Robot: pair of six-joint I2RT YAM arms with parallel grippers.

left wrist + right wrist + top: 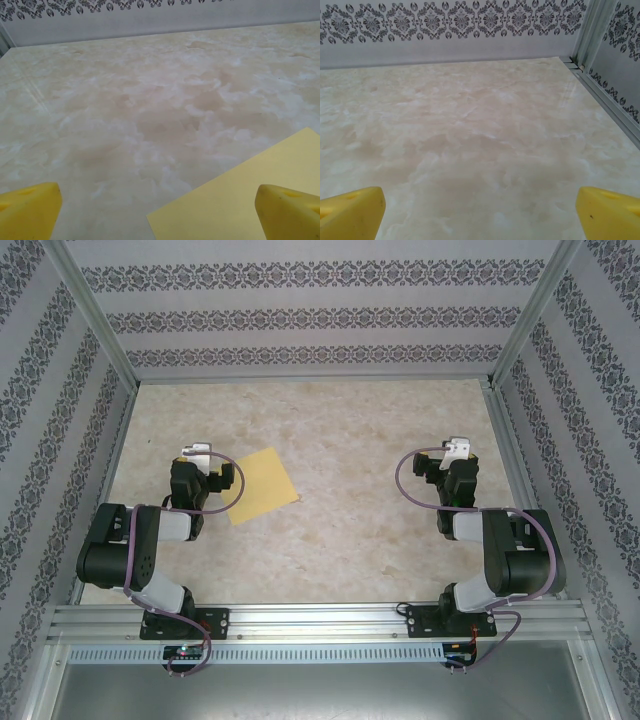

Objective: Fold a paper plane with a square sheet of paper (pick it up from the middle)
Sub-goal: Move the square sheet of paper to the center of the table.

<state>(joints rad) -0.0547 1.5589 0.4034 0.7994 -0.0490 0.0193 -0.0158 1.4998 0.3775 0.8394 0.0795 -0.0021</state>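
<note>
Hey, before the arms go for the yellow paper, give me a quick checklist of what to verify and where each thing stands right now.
1. The sheet of paper lies flat and unfolded on the table: ok.
2. The left end effector is open: ok.
3. The right end effector is open: ok.
4. The left end effector is centred over the sheet's middle: not ok; the sheet sits off toward its right finger.
5. The right end effector is near the sheet: not ok; it hangs over bare table, well to the right.
</note>
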